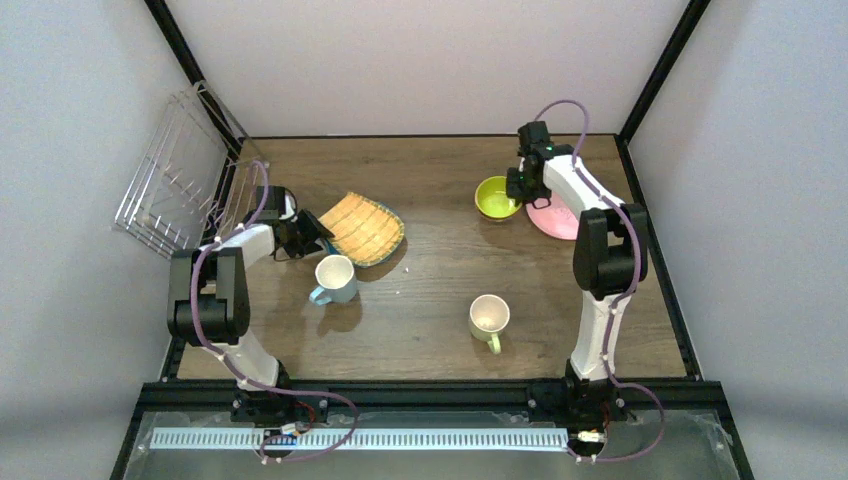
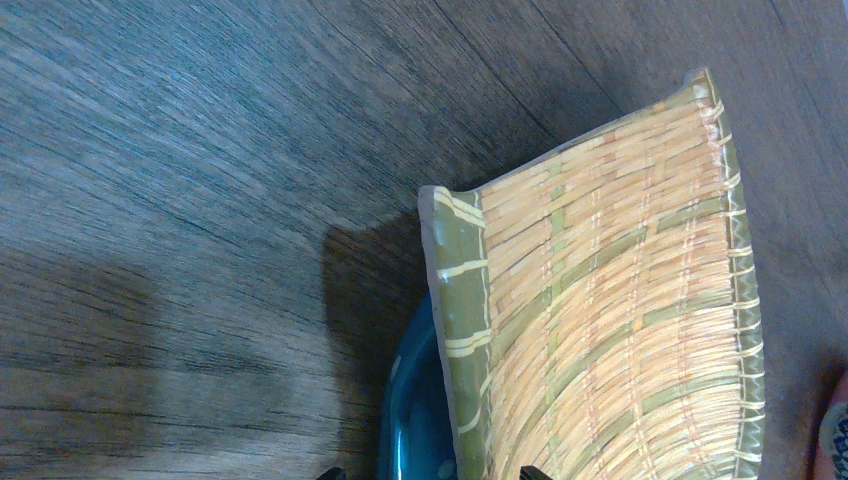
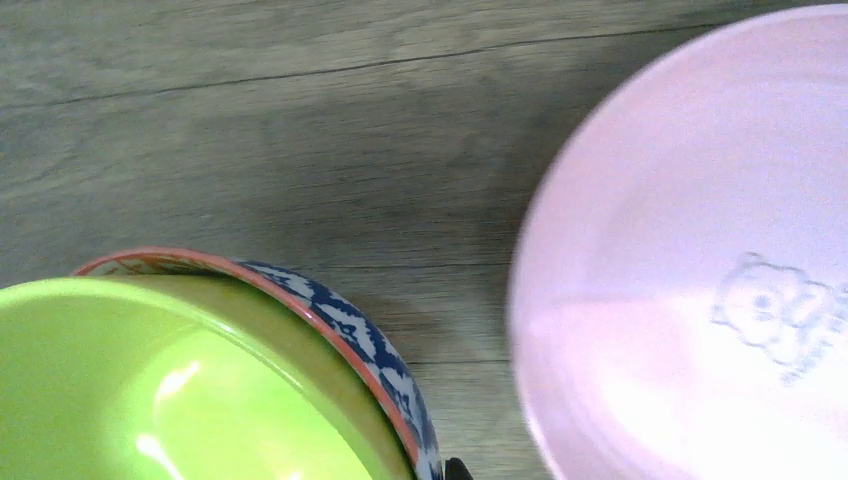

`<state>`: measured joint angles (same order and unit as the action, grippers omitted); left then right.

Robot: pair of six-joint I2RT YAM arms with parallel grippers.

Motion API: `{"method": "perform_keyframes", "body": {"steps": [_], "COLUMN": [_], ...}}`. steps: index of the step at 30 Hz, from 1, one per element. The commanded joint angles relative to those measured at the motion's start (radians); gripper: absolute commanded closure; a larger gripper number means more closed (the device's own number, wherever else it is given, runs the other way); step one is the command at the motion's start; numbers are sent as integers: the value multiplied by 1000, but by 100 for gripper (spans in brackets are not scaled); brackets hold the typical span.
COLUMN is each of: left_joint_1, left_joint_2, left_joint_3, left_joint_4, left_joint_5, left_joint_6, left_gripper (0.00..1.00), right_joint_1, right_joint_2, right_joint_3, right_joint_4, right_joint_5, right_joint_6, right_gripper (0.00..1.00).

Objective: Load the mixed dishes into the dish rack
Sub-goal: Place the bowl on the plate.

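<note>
Step in hand: first pickup. No dish shows in the dish rack [image 1: 175, 185], which leans tilted against the wall at 10 o'clock. The left gripper [image 1: 312, 232] stands spread, its jaws straddling the 9 o'clock edge of the tan woven-look plate [image 1: 364, 228], which lies on the teal plate [image 2: 410, 425]. The right gripper [image 1: 520, 188] sits at the 3 o'clock rim of the lime bowl nested in a patterned bowl [image 1: 492, 197], just beside the pink plate [image 1: 556, 220]. One fingertip [image 3: 455, 468] meets the patterned bowl's outer wall, but whether it pinches cannot be told. Next move, by judgement: close the left jaws on the woven plate alone, lift, and carry it toward 10 o'clock.
</note>
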<state>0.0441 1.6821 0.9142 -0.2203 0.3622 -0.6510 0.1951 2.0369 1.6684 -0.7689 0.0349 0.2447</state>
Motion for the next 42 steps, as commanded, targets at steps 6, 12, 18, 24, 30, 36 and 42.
{"method": "perform_keyframes", "body": {"steps": [6,12,18,24,30,36,42], "left_joint_1": [-3,-3,-3,-3,-3,-3,-3], "left_joint_2": [24,30,28,34,41,52,58], "left_joint_3": [21,29,32,32,35,39,44], "left_joint_4": [4,-4,-11,-13,-13,-14,-12], "left_joint_5": [15,18,20,25,29,33,35], "left_joint_6": [17,26,37,45,50,51,53], "left_gripper": [1,1,1,1,1,1,1], "right_joint_1": [-127,-174,-235,-282,-301,-302,-310], "right_joint_2": [-97,-118,-140,-143,-123,-91,-82], "right_joint_3": [35,28,-20,-79,-112,-127,-133], "right_joint_4": [-22,-26,-8,29,58,68,75], "right_joint_5": [41,64,80,82,79,90,98], "right_joint_6": [47,56,68,76,84,91,99], "right_gripper": [99,99,99,99,99,78,50]}}
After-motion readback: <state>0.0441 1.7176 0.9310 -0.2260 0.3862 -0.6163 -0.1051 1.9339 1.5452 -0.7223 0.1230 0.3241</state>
